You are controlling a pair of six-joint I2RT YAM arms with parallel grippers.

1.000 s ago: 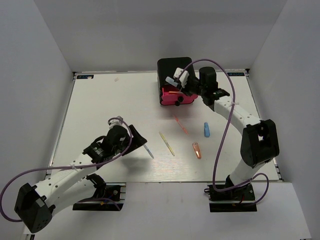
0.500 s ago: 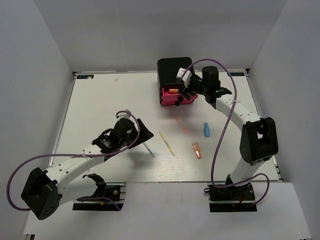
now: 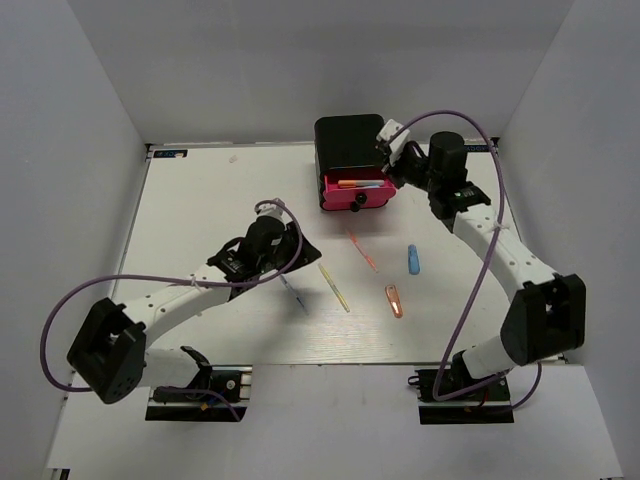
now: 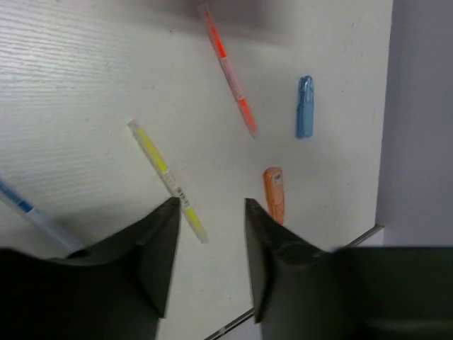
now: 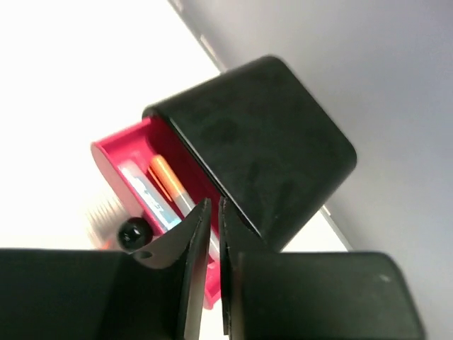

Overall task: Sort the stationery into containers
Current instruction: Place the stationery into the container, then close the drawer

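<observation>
On the table lie a thin yellow pen [image 3: 334, 287] [image 4: 166, 177], a thin orange pen [image 3: 363, 251] [image 4: 230, 71], a blue marker [image 3: 413, 259] [image 4: 304, 106], an orange marker [image 3: 394, 300] [image 4: 274, 193] and a blue-grey pen [image 3: 295, 297] [image 4: 32, 216]. My left gripper [image 3: 297, 260] [image 4: 210, 205] hovers open and empty by the yellow pen's far end. The black cabinet [image 3: 350, 140] [image 5: 262, 134] has its top pink drawer [image 3: 358, 192] [image 5: 113, 152] pulled out, with an orange-tipped pen [image 5: 166, 177] and a blue-white pen [image 5: 145, 191] inside. My right gripper [image 3: 388, 158] [image 5: 214, 205] is shut and empty beside the cabinet's right top corner.
The drawer's round black knob [image 3: 355, 205] [image 5: 132, 232] faces the table's middle. White walls enclose the table on three sides. The table's near edge [image 4: 304, 273] runs below the orange marker in the left wrist view.
The right gripper let a pen go into the drawer, pulled back to the right and shut. The left arm swung right toward the loose pens and its jaws narrowed.
</observation>
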